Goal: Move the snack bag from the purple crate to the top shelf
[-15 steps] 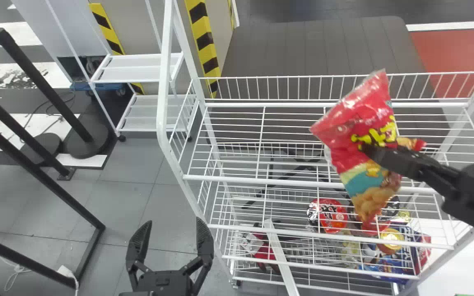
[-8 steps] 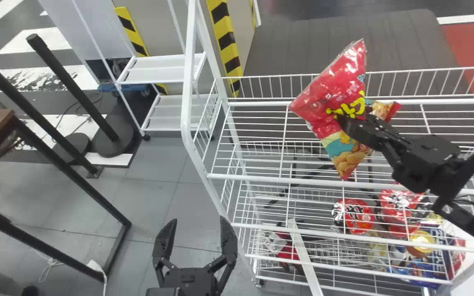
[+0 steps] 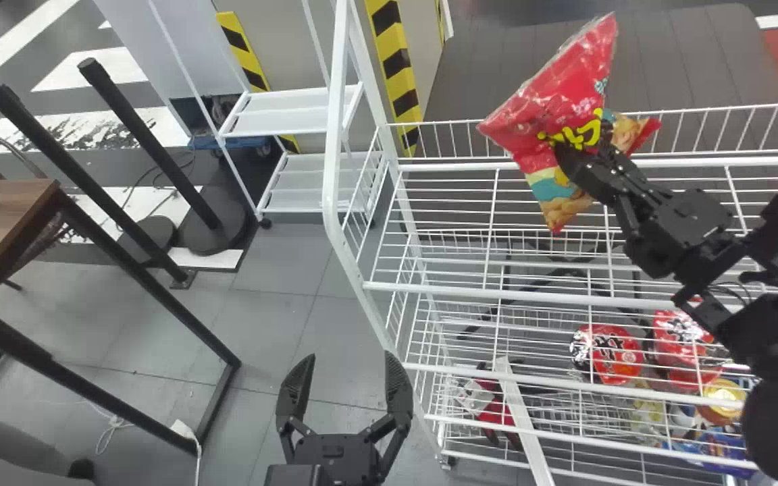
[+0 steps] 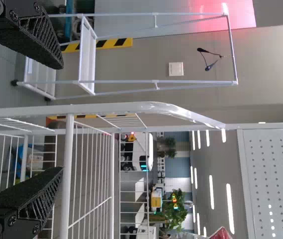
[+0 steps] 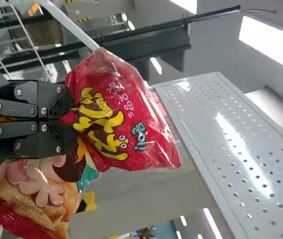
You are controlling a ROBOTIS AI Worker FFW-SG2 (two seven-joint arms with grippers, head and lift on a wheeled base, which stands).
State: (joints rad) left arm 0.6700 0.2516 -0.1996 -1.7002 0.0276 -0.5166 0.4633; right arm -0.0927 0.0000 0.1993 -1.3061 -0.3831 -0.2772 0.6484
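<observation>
A: Nearest first. What's the left end effector [image 3: 350, 358] doing?

B: Spread wide, nothing in it, left of the rack. Well apart from the bag; no part in this.

A: Next, farther in?

B: Front rail of the top shelf [image 3: 470, 291]. Beyond it, the right end effector [image 3: 561, 152], entering from the right, pinched narrow on the snack bag [image 3: 544, 125] about mid-body. That's the farther arm.

A: Which way does the bag lie from the grip?

B: Mostly left and far of the fingertips, with a lower corner towards the near side. Long axis roughly near to far, far end slightly right.

A: Farthest?

B: Back fence [image 3: 443, 143]. The bag's far end overlaps its line in the head view. Height above the wires: can't tell.

A: My call: ease it nearer, then lower. Let go here, it may catch the fence or tip over behind.
</observation>
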